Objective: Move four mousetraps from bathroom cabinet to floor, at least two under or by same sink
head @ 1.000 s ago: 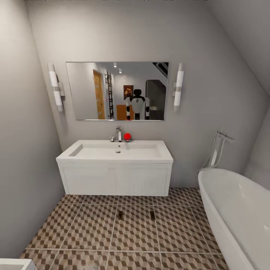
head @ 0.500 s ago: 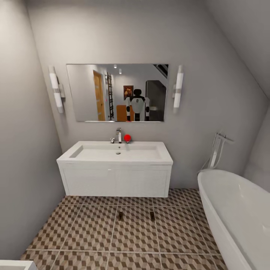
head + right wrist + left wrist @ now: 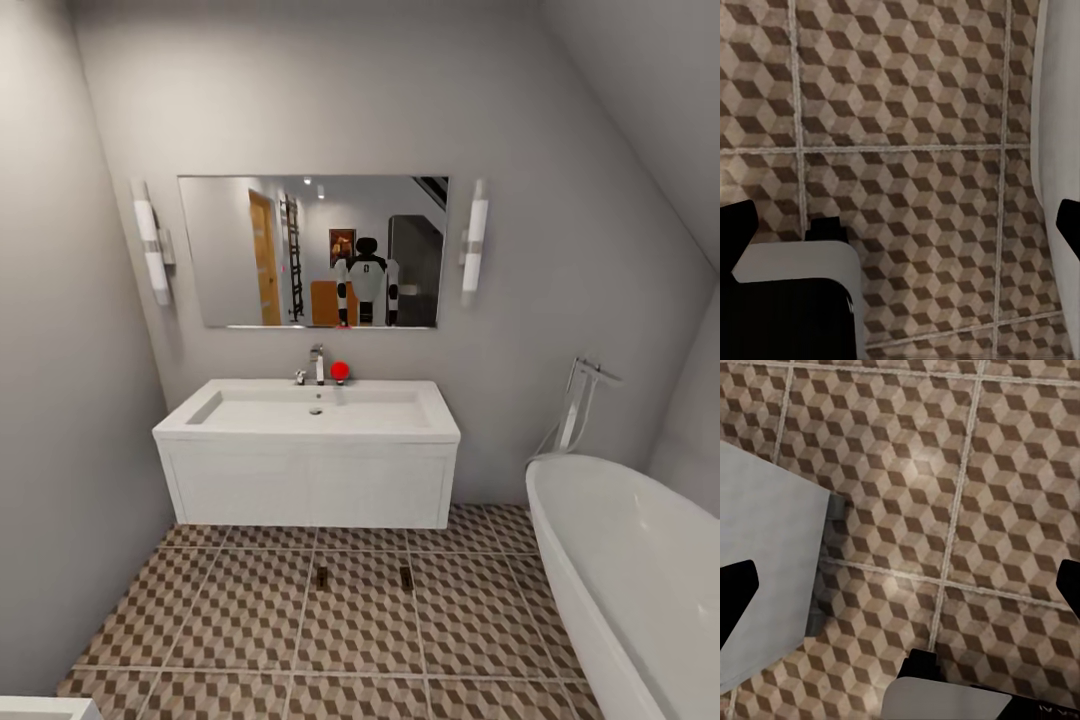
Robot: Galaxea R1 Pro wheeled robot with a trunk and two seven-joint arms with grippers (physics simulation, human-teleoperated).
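Two mousetraps (image 3: 321, 576) lie on the bathroom floor (image 3: 250, 620) at lower centre of the head view, side by side but apart, the second (image 3: 406, 577) to the right of the first; both sit just in front of the sink (image 3: 310, 412), near its vanity's lower edge. One sink shows, with one chrome tap (image 3: 317, 362) and one red ball (image 3: 340, 371) just beside the tap. Above hangs one mirror (image 3: 230, 250) flanked by two wall lights (image 3: 151, 243). One white bathtub (image 3: 640, 570) fills the lower right, its rim near the vanity's right corner.

Open tiles stretch between the left wall and the tub, bare apart from the two traps.

The left claw (image 3: 900, 592) stands wide open over bare tiles, a pale grey block at that frame's left. The right claw (image 3: 900, 229) is likewise spread wide and empty, with a white edge along that frame's right.
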